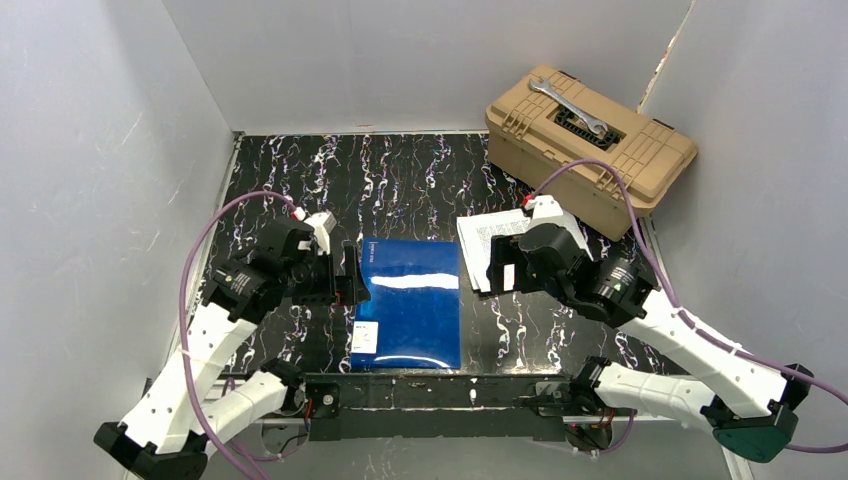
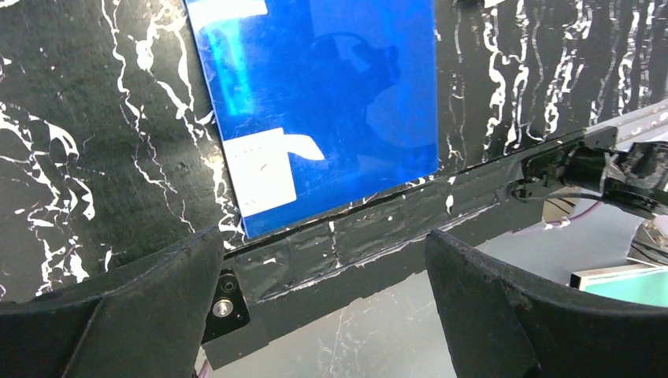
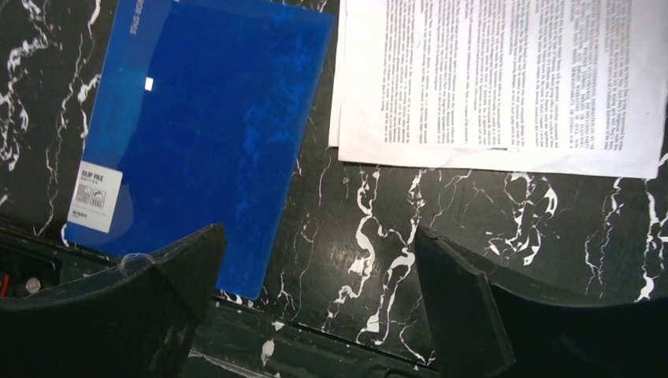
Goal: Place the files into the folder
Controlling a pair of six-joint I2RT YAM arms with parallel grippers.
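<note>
- Top external view: the files (image 1: 480, 245), white sheets of dense black print, lie flat on the black marbled table (image 1: 400, 170), right of centre in the frame.
- Right wrist view: the files (image 3: 496, 79) fill the upper right. Their lower left corner is bare and free, while their upper edge runs out of frame.
- The folder (image 1: 410, 300), glossy blue and closed, lies flat at the centre of the top view, just left of the files. Its long axis runs from the bottom toward the top of the frame, and a white label (image 1: 365, 338) sits at its lower left corner.
- At the upper corner the folder (image 3: 197, 134) and the files nearly meet. Lower down, a strip of table separates them.
- The right gripper (image 1: 500, 265) hangs over the files' lower left part, hiding much of them, so their long axis cannot be told. Its jaws stand wide apart with nothing between them.
- The left gripper (image 1: 352, 272) sits just beside the folder's upper left edge, jaws equally wide and empty.
- Judging by this, the right arm is nearer the files and the left is nearer the folder.
- A tan toolbox (image 1: 590, 150) with a wrench (image 1: 570, 108) on its lid stands at the upper right.
</note>
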